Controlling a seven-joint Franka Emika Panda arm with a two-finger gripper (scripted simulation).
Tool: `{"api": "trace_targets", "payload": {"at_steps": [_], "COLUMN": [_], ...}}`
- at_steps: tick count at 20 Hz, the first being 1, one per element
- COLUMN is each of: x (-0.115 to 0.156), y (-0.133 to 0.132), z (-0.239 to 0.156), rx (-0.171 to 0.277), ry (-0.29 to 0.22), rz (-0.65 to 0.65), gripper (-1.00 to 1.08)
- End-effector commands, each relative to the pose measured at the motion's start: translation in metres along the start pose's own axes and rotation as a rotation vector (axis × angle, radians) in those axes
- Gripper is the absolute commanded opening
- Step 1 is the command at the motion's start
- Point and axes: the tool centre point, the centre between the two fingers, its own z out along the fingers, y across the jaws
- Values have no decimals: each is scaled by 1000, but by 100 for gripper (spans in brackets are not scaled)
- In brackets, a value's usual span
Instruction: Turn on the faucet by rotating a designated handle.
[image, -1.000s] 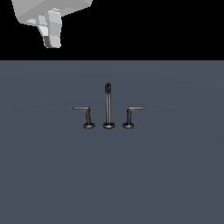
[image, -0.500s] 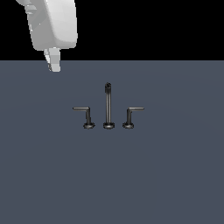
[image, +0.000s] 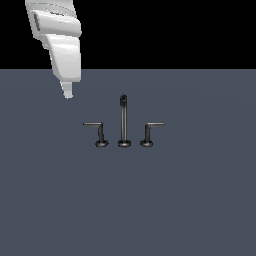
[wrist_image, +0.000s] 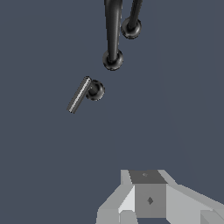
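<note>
The faucet (image: 123, 122) stands on the grey floor as three dark pieces: a tall thin spout in the middle and an L-shaped lever on each side. The handle (image: 96, 132) is the lever whose arm reaches toward the exterior view's left. It also shows in the wrist view (wrist_image: 82, 93), with the spout base (wrist_image: 113, 59) and the other lever (wrist_image: 131, 27) beyond it. My gripper (image: 67, 93) hangs above and to the exterior view's left of the handle, well apart from it. Its fingers (wrist_image: 148, 199) look pressed together and hold nothing.
The mirror-image lever (image: 151, 132) has its arm reaching toward the exterior view's right. The flat grey floor (image: 190, 200) spreads all around the faucet. The white arm (image: 62, 45) comes down from the top left of the exterior view.
The arm has come down and a little toward the exterior view's right, bringing the gripper closer to the handle. The faucet pieces have not moved.
</note>
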Motion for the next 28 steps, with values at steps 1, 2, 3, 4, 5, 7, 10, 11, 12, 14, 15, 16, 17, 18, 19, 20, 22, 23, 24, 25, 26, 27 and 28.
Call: {"api": "trace_targets", "payload": {"at_steps": [1,2,3,4,5,7,10,11,12,14,15,16,17,18,19,20,22,23,24,25,26,27,28], "x": [4,6,7,9,11,16,24,27,30,37,41,45,48,52,56,59,66,69,72,75,77,80,82], "y": [-11,-15,-20,-24,-28,-37,-51,-56,-60,-70,-74,-79,-83,-87,-91,-94,-101,-104,-107,-109,-111,-113,-115], "z": [11,15,19,24,28,37,52,57,62,73,78,83,88,92,97,101,109,112,115,118,121,123,126], "rx": [1,2,2,2,2,2,2,2,3,3,3,3,3,3,3,3,3,4,4,4,4,4,4], "ry": [2,3,3,4,5,7,11,12,14,16,18,19,20,22,23,24,25,26,26,27,27,28,28], "rz": [43,61,78,95,113,150,208,228,249,292,313,334,354,373,392,410,443,459,473,486,498,509,518], "gripper": [-100,-100,-100,-100,-100,-100,-100,-100,-100,-100,-100,-100,-100,-100,-100,-100,-100,-100,-100,-100,-100,-100,-100]}}
